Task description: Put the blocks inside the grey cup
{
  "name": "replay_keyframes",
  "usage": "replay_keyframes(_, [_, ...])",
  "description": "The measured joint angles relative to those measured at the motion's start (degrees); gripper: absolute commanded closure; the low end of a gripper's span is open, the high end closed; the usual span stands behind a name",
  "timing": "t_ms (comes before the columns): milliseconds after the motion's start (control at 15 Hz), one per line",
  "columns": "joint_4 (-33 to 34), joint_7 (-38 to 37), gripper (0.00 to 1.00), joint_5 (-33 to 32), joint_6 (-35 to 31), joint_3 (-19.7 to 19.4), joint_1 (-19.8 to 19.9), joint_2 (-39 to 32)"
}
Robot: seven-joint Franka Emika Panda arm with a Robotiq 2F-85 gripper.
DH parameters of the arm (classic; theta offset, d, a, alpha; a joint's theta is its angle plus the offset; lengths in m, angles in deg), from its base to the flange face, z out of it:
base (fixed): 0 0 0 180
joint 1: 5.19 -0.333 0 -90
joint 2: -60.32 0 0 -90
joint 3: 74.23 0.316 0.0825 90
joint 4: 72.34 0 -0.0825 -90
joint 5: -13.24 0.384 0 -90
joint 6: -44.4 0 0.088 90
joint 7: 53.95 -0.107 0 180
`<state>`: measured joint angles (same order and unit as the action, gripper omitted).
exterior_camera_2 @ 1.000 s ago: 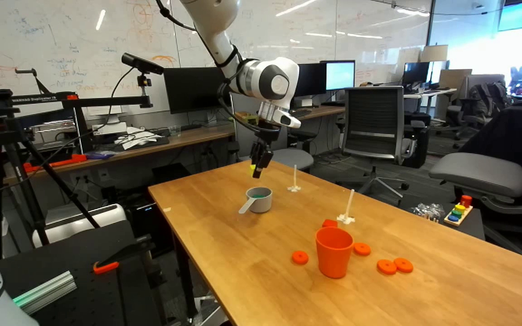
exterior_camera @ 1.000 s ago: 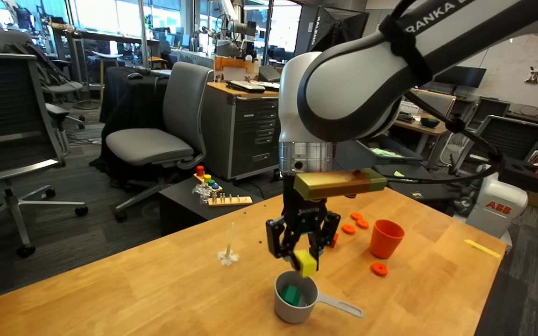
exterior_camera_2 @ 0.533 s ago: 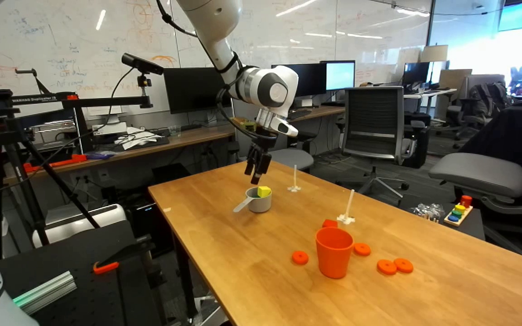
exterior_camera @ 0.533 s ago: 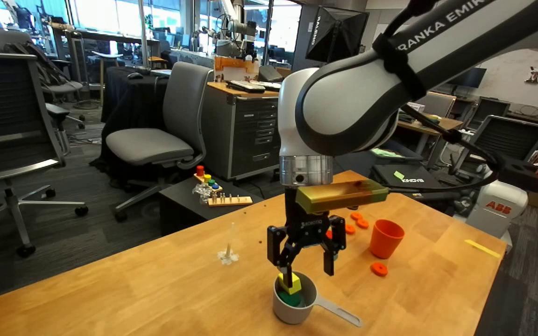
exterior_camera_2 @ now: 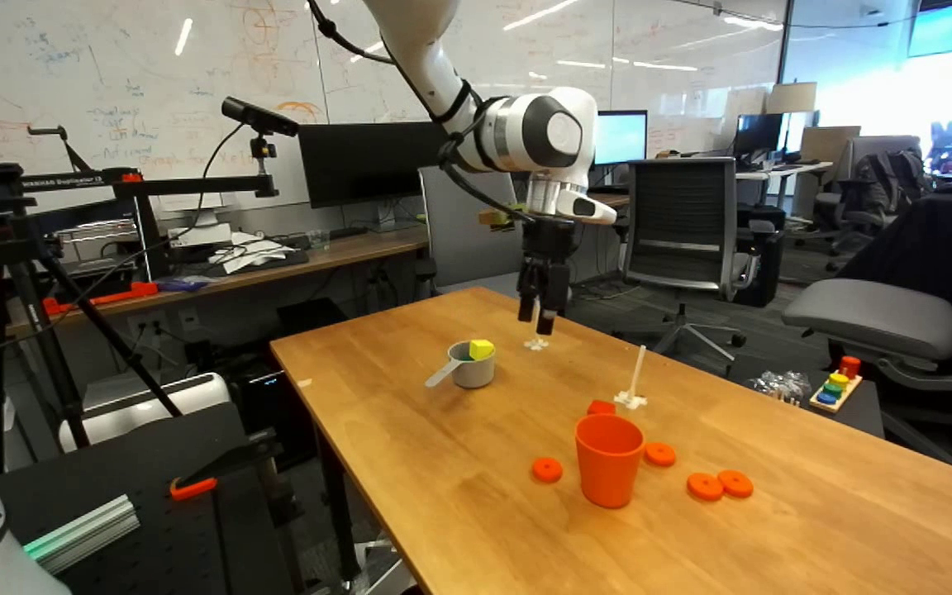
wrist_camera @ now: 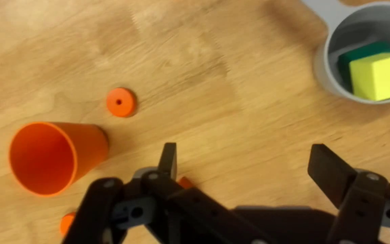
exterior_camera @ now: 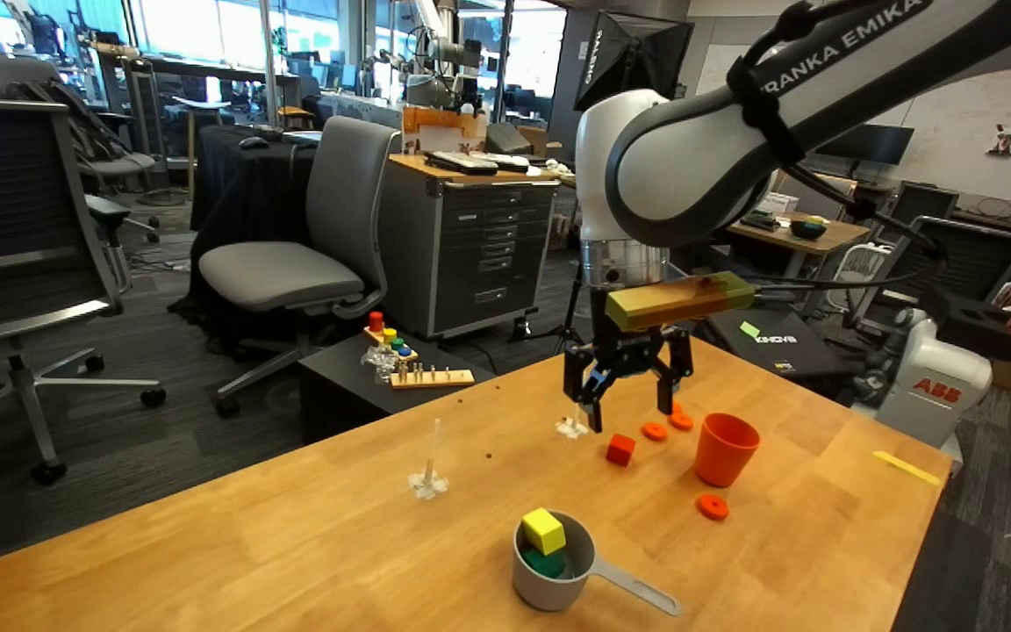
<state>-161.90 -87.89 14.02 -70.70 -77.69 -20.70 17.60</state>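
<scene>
The grey cup (exterior_camera: 549, 593) stands upright on the table, its handle pointing away to one side. Inside lies a green block (exterior_camera: 544, 563), and a yellow block (exterior_camera: 544, 531) rests tilted on top of it, poking above the rim in an exterior view (exterior_camera_2: 482, 349). On the bare wood sits a red block (exterior_camera: 620, 449); in the wrist view my left finger largely covers this red block (wrist_camera: 185, 183). My gripper (exterior_camera: 631, 412) is raised over the table, away from the cup and above the red block's area. Its jaws are wide open with only table between them (wrist_camera: 243, 146).
An orange-red cup (exterior_camera: 727, 452) stands beyond the red block, with several orange discs (exterior_camera: 713, 506) around it. Two thin upright pegs, one a pale peg (exterior_camera_2: 637, 376) and one a farther peg (exterior_camera_2: 537, 322), are fixed to the table. A wooden peg toy (exterior_camera: 432, 377) lies on a dark side table.
The yellow block was between my fingers above the grey cup; the jaws have opened and it now lies in the cup. My gripper has since risen and moved away, toward the red block.
</scene>
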Motion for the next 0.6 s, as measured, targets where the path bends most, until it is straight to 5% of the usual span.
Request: replay_keyframes(600, [0.67,-15.03,0.0,1.11,-8.16,-2.68,2.56,-3.39])
